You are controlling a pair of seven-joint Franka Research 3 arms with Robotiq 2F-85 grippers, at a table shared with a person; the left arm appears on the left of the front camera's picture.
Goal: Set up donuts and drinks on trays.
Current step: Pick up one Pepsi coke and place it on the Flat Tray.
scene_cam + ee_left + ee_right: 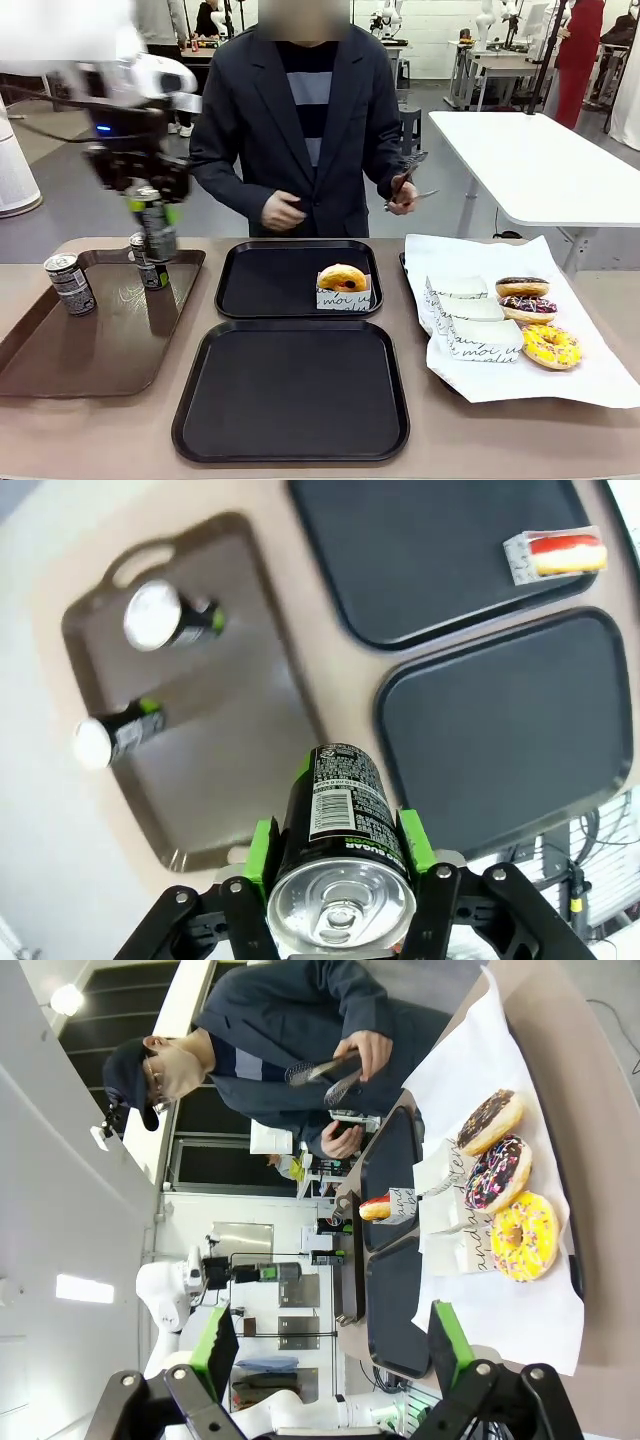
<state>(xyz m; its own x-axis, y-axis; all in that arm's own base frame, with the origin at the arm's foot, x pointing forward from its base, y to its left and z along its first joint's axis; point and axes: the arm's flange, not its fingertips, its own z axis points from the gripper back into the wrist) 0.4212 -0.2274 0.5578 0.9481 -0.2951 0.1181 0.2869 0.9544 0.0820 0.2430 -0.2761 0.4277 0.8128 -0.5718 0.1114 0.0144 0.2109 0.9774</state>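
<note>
1 can is pinched between the green pads of the left gripper. It's grabbed near its silver top and hangs upright, lifted clear above the far right part of the brown tray. 2 other cans stand on that brown tray, 1 toward its far edge and 1 at its left side. Both black trays sit just to the right of the brown tray. The far black tray has 1 sleeved donut on it, and the near black tray is bare. My guess is the next move is a sideways carry to the right with the can kept vertical, and the left arm is clearly the closer one. The right gripper has its jaws spread with nothing in them. It looks to be well right of the brown tray, out past both black trays, near 3 more donuts.
</note>
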